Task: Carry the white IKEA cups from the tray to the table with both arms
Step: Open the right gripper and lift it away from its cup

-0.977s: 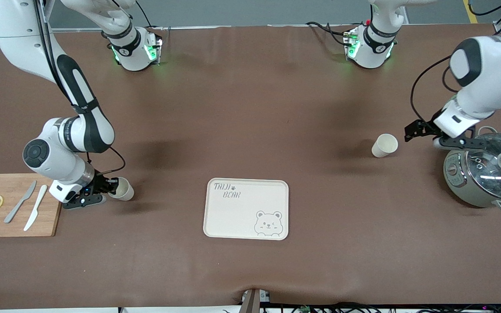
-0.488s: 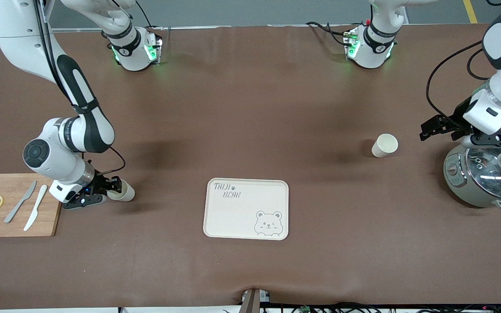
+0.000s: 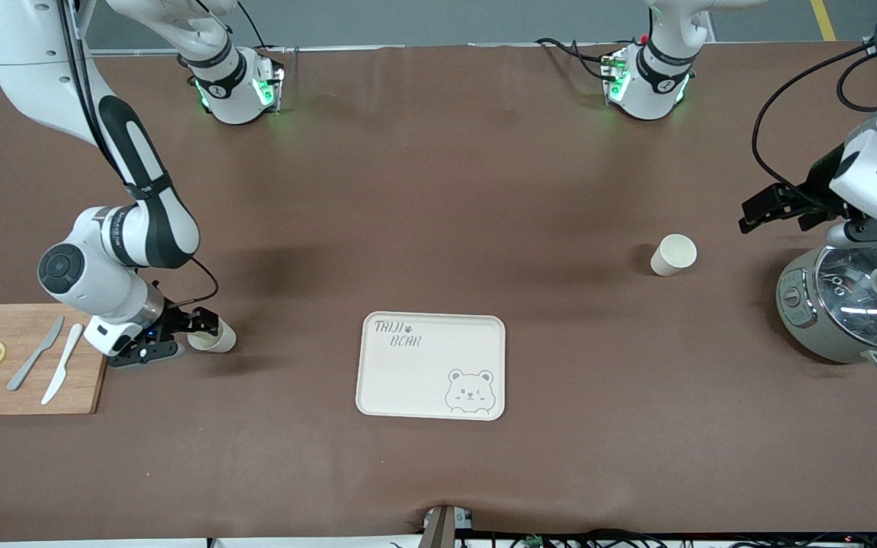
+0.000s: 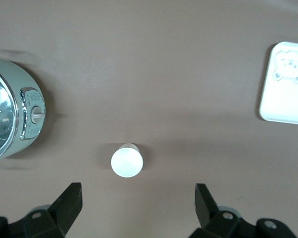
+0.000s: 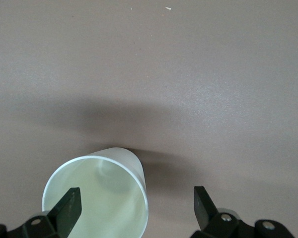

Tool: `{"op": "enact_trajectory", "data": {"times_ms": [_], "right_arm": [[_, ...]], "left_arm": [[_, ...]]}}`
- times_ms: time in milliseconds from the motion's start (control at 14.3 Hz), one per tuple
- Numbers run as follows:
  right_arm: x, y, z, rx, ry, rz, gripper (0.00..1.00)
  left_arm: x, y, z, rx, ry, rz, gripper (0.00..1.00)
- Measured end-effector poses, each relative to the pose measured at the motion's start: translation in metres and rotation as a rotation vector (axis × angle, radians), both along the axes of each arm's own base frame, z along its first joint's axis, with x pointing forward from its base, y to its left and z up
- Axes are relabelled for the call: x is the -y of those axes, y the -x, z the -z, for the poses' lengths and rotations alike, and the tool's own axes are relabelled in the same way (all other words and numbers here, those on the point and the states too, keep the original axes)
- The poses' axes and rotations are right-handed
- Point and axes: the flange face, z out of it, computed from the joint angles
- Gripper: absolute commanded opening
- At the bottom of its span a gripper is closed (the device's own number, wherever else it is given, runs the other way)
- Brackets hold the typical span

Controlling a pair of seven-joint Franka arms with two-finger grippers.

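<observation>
One white cup (image 3: 673,254) stands on the brown table toward the left arm's end; it also shows in the left wrist view (image 4: 127,160). My left gripper (image 3: 760,210) is open and empty, up in the air beside the pot, apart from this cup (image 4: 136,192). The second white cup (image 3: 215,339) stands beside the cutting board toward the right arm's end. My right gripper (image 3: 196,329) is open at this cup (image 5: 97,196). One finger (image 5: 67,208) is over its mouth, the other finger (image 5: 203,203) is outside its wall. Its rim lies between the jaws (image 5: 136,192).
The cream bear tray (image 3: 400,380) lies mid-table, nearer the front camera than both cups. A grey pot with a glass lid (image 3: 853,304) stands at the left arm's end. A wooden board (image 3: 23,396) holds lemon slices and two knives at the right arm's end.
My left gripper has drawn away from its cup toward the left arm's end of the table and risen. My right gripper has stayed at its cup, shifting only slightly.
</observation>
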Motion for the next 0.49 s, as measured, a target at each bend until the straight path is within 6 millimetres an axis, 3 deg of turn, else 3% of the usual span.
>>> {"op": "enact_trajectory", "data": {"times_ms": [209,488], "right_arm": [[0.0,-0.007,-0.022,-0.044,-0.005,-0.004,1.0],[0.002,-0.019,-0.089,-0.105,-0.015,-0.011,1.0]], "left_arm": [[0.018,-0.001,-0.027,0.042,0.002,0.008,1.0],[0.026,-0.008,-0.052,0.092,0.008,0.022,1.0]]}}
